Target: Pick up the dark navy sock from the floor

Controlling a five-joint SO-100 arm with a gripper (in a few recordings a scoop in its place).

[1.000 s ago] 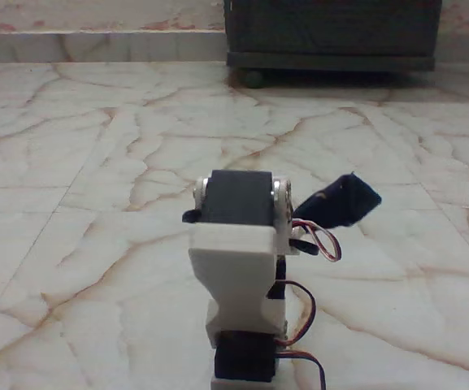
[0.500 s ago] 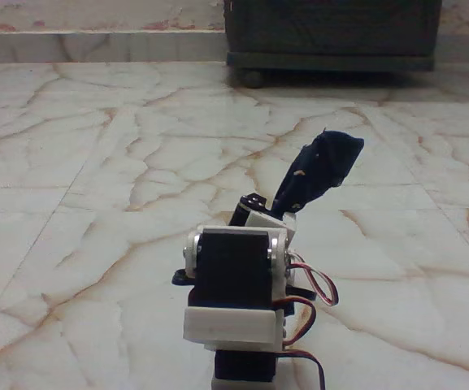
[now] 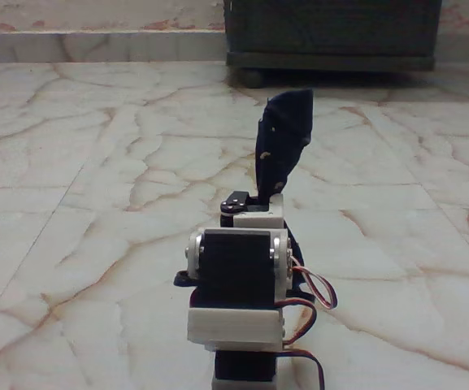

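While your arm (image 3: 236,280) is holding still above the floor (image 3: 71,162), its jaws are pinching the dark navy sock (image 3: 283,142). Sock is standing upright, clear of the tiles.

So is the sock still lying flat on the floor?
No, the sock sticks up in the air, held by the gripper above the floor.

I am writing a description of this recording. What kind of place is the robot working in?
Probably a room in a home, with the arm standing on the floor. It shows glossy veined marble floor tiles, a dark cabinet on small feet, and a dark navy sock held up.
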